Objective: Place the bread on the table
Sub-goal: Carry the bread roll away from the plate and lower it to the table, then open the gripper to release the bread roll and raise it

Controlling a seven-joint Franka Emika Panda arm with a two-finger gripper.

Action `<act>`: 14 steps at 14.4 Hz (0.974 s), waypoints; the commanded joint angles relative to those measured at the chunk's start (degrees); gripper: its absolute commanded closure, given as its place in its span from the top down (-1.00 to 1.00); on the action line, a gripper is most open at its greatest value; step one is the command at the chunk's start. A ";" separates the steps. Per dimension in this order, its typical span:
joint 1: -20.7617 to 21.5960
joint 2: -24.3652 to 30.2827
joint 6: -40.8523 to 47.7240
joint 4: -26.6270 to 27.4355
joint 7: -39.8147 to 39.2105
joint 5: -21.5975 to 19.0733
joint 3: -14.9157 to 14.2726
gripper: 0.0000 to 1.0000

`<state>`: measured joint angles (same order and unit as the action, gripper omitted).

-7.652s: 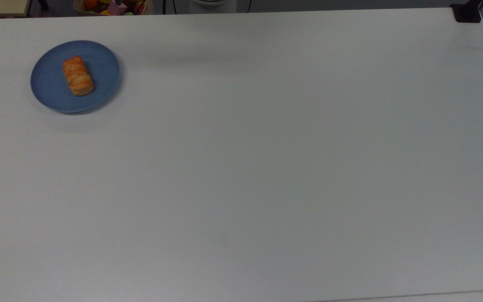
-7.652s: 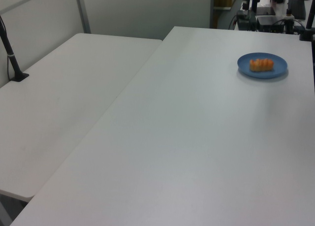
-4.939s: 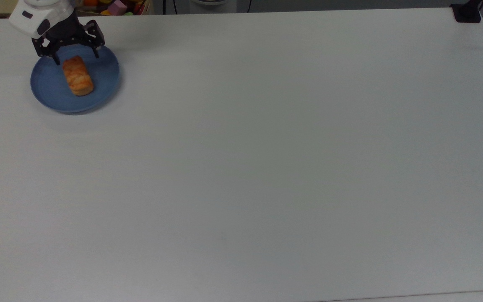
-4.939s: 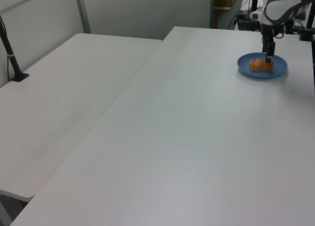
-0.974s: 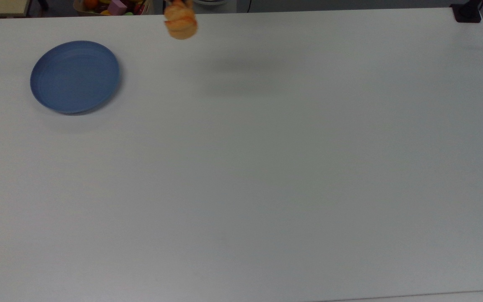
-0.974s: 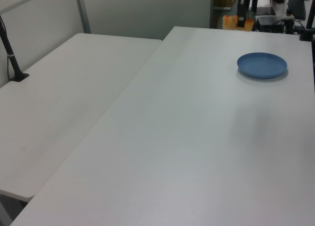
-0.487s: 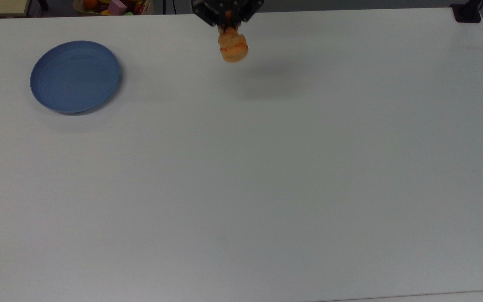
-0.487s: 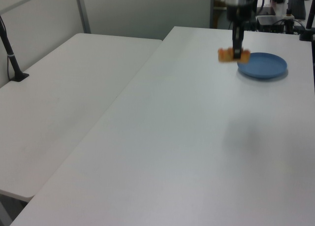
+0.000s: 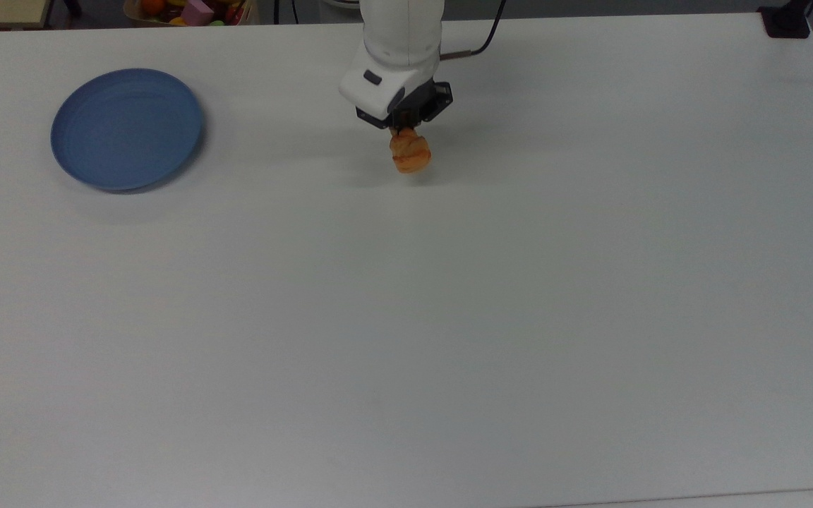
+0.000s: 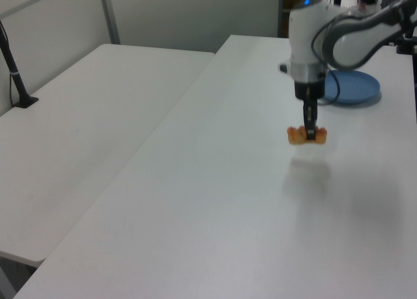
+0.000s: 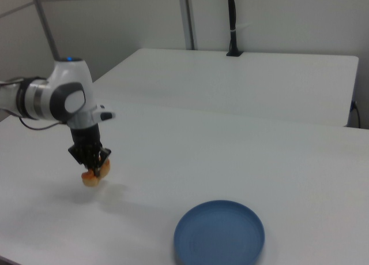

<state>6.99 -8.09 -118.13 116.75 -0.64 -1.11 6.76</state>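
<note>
jaws clamped on the bread [image 9: 411, 154] hold it just above the counter [image 9: 449, 317] at upper centre of the top view, well apart from the empty plate [image 9: 126, 128] at upper left, so lowering and release remain.

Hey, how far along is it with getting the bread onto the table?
Done: the bread is off the blue plate. In hand: the end effector grips it just above the table, a shadow beneath it. Left: lower it, release.
</note>
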 commanded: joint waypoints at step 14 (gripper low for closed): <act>0.74 -3.08 -1.24 0.94 4.77 5.15 0.62 1.00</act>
<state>7.07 -13.60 -120.85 117.92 2.71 3.21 7.48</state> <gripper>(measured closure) 0.154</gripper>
